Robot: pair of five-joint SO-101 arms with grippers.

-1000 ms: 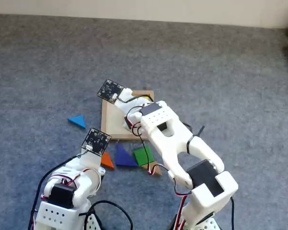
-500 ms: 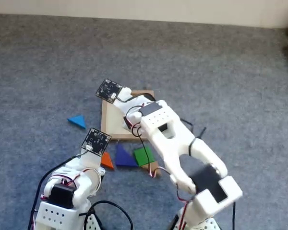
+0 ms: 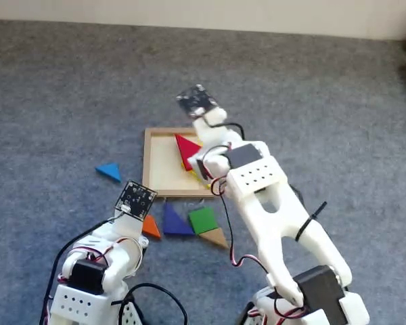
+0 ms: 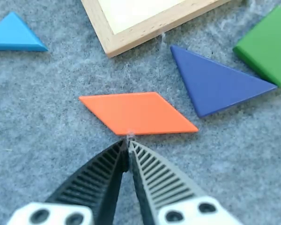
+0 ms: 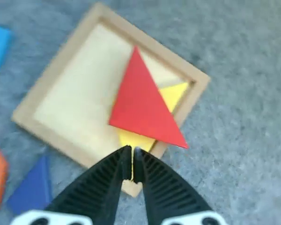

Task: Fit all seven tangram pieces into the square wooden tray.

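- Step in hand, my read: seating red triangle (image 5: pixel 143 110) in tray (image 3: pixel 147 162). It lies across yellow triangle (image 5: pixel 175 93) with one tip over the tray rim, so it's not flat.
- Right gripper (image 5: pixel 132 157) is clenched and empty, tips above the tray rim just beside red's edge.
- To do it well: with tips shut, push red low and slow toward tray centre until its tip clears the rim. Watch that yellow doesn't drag along. Then square a corner into a tray corner.
- Left gripper (image 4: pixel 128 143) is clenched too, holding nothing. Its tips are at the edge of orange rhomboid (image 4: pixel 138 112), just outside the tray.
- Also outside, along that same tray edge: navy triangle (image 4: pixel 215 82), green square (image 4: pixel 267 44), tan triangle (image 3: pixel 214 237). Cyan triangle (image 4: pixel 14 35) lies off one tray side, apart.
- Pieces: thin flat slabs, matte paint, sharp corners. Tray: pale wood, raised rim.
- Carpet (image 3: pixel 68 88) is grey and fuzzy. Thin edges will likely be hard to pinch, so sliding looks easier.
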